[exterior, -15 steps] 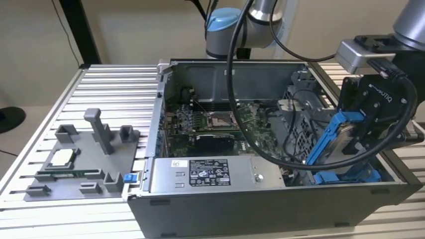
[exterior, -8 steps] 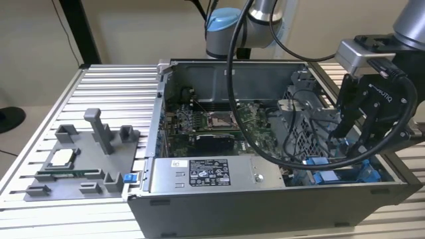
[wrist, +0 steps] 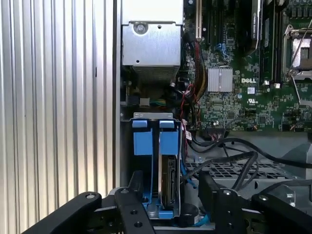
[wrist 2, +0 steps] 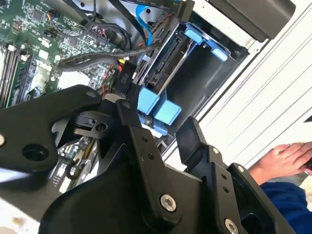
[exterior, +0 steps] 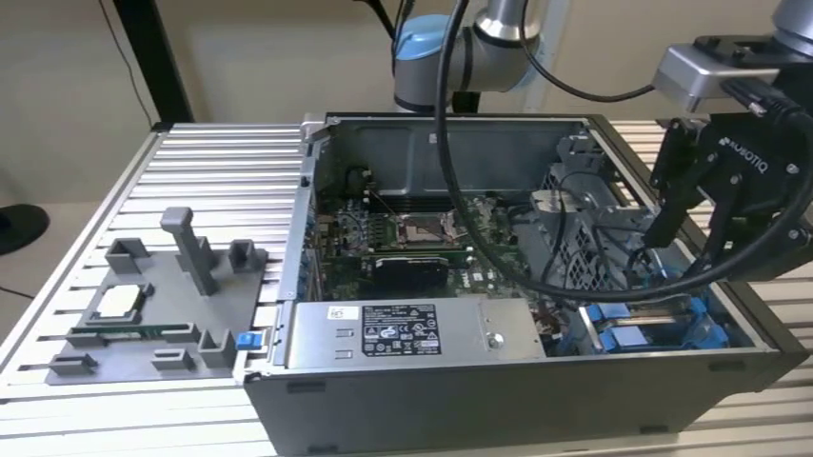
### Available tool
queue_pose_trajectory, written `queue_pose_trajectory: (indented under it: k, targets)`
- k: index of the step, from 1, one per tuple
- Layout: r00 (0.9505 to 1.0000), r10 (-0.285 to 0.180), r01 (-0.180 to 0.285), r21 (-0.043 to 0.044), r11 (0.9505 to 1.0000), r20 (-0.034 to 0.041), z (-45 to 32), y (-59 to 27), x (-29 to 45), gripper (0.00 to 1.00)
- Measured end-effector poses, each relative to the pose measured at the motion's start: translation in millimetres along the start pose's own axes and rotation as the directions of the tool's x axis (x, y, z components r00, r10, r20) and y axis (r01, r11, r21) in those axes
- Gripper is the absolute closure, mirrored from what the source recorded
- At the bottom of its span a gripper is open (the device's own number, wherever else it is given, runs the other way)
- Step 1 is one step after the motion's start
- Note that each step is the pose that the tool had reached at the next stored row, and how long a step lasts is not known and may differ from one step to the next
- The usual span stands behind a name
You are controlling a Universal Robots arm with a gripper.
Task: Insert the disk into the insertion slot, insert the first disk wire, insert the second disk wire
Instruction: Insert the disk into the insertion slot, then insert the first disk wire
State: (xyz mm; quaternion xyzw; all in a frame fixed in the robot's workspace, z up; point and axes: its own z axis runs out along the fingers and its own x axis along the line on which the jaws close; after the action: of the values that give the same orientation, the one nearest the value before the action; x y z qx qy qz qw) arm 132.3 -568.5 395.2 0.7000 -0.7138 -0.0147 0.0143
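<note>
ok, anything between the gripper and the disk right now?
Nothing visible. In the first wrist view the open gripper hangs over the disk, which sits on edge in the insertion slot, with a bare gap between them. The black cables run beside the slot, toward the motherboard, not across that gap.

You have a ribbed, matt metal table [exterior: 190,162], a matt grey sheet-metal case [exterior: 508,405], and a smooth blue plastic frame [wrist: 169,143] on the metal disk [wrist: 168,183].

Disk [wrist: 168,183] w/ blue carrier stands on edge inside grey insertion slot [wrist: 152,116].
</note>
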Motion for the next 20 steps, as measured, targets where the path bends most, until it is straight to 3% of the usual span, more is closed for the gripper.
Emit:
queue_pose_trajectory:
  k: [2,5,9,12,17,20]
  targets:
    - [1.0000,0.000,0.000,0.0000,1.0000,0.0008,-5.2,0.2,0.0,0.00]
    - [1.0000,0.000,0.000,0.0027,1.0000,0.0018,-6.9,0.2,-0.7,0.00]
    - [1.0000,0.000,0.000,0.0253,0.9997,0.0025,-6.6,0.4,-6.6,0.00]
    - [1.0000,0.000,0.000,0.0346,0.9994,0.0066,-5.0,0.4,-11.3,0.00]
    - [0.9998,0.000,0.000,0.0359,0.9994,0.0192,-0.3,0.2,-12.8,0.00]
    - [0.9998,0.000,0.000,0.0359,0.9994,0.0196,0.1,0.2,-12.9,0.00]
